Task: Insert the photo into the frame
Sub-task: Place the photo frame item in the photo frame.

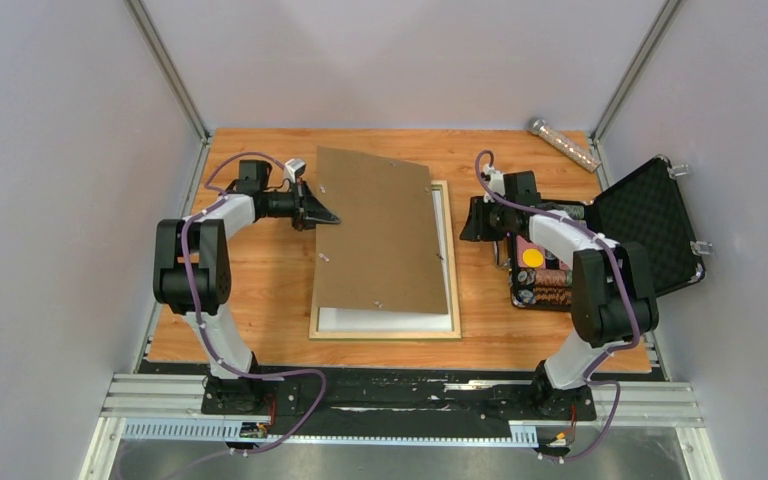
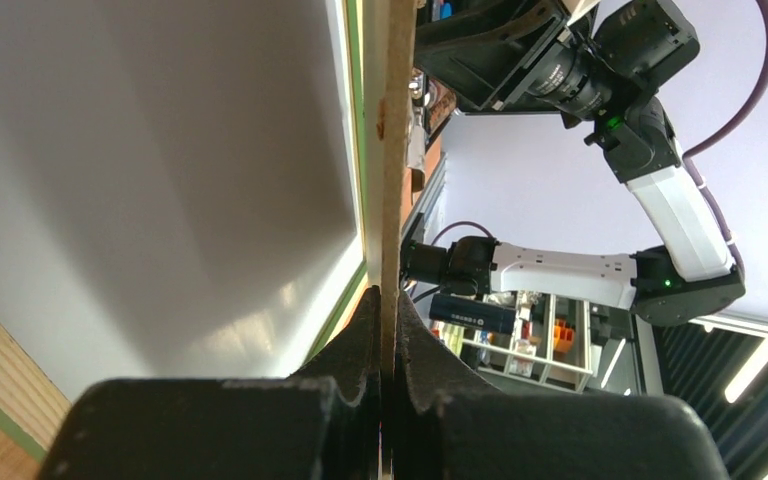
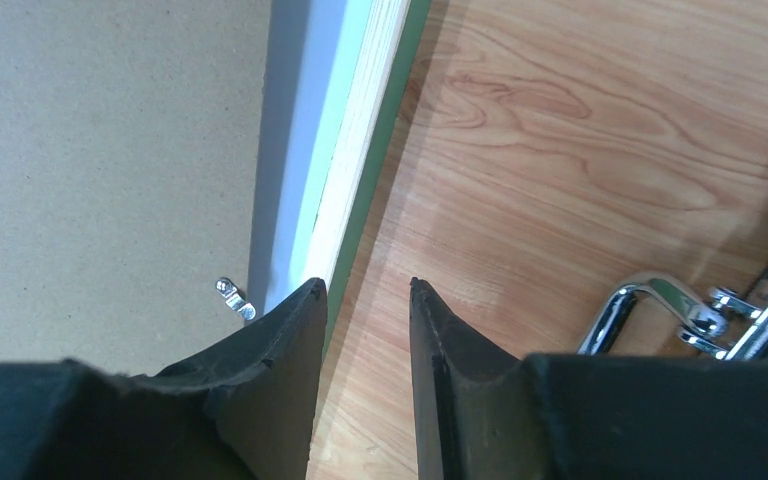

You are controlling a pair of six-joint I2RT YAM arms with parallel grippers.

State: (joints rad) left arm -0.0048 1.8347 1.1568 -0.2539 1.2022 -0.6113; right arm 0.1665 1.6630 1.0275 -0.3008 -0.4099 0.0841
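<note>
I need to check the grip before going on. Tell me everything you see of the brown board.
The board is a thin, plain brown rectangle, like fibreboard, with small metal clips near its edges. It lies skewed over the frame, hiding the left rail, its left edge seemingly raised. The left pincer is shut on that edge. The right pincer stands open beside the frame's right rail, clear of the board.
</note>
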